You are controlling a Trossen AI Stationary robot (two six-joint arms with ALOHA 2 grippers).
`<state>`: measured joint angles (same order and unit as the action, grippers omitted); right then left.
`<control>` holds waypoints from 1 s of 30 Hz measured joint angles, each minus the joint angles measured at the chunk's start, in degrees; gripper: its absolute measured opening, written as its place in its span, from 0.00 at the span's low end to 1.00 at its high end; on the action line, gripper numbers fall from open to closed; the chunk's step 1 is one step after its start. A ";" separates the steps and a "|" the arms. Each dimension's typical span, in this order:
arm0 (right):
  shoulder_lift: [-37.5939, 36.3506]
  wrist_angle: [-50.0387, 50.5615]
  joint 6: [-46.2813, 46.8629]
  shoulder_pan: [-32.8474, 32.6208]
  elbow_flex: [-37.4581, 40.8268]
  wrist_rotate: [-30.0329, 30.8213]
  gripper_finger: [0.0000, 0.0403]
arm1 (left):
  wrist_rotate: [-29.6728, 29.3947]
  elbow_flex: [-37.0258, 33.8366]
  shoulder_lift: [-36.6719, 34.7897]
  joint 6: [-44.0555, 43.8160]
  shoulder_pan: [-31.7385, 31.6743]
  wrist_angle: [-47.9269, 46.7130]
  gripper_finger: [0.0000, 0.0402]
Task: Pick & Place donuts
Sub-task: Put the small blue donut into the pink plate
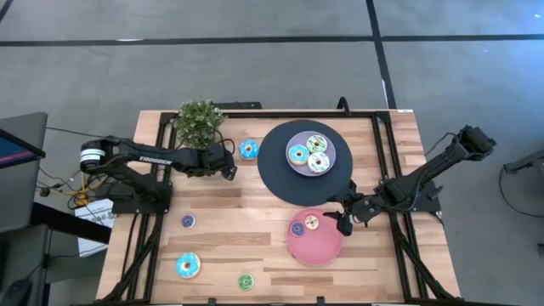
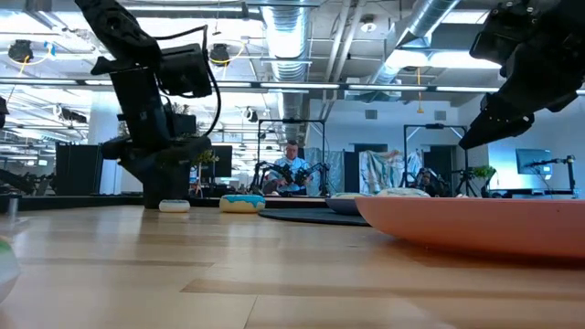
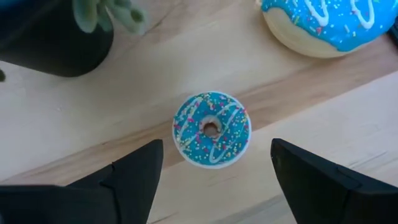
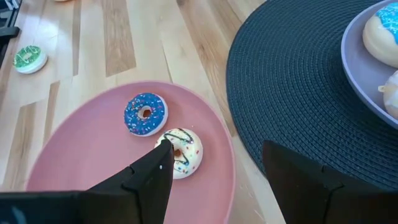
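Observation:
My left gripper [image 1: 226,165] is open beside the potted plant. In the left wrist view its fingers [image 3: 214,180] stand on either side of a small blue-iced donut [image 3: 211,129] that lies flat on the table, without touching it. A larger blue donut [image 1: 248,150] lies just beyond. My right gripper [image 1: 343,223] is open and hangs above the right rim of the pink plate [image 1: 316,246]. That plate holds a small dark-blue donut [image 4: 145,114] and a white donut [image 4: 180,152]. Three donuts [image 1: 309,154] sit on the lavender plate.
The lavender plate [image 1: 293,138] rests on a large black disc [image 1: 274,170]. The potted plant [image 1: 199,121] stands close behind my left gripper. Loose donuts lie near the table's front left: a small purple one [image 1: 188,221], a large blue one [image 1: 188,265] and a small green one [image 1: 246,281].

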<state>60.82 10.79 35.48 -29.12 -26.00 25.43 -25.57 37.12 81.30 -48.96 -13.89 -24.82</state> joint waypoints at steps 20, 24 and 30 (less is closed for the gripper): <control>0.02 -0.42 0.48 0.00 -0.02 0.14 0.58 | -1.10 -0.02 6.50 1.77 -2.50 4.65 0.87; 0.02 -0.61 0.52 0.00 -0.02 0.15 0.58 | -0.99 -0.02 8.27 2.81 -2.81 8.08 0.87; 0.02 -1.01 0.54 0.00 -0.04 0.15 0.58 | -0.56 0.04 8.70 2.79 -3.08 9.03 0.84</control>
<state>60.84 9.78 36.02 -29.12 -26.04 25.58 -26.13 37.17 90.00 -46.17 -16.97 -15.79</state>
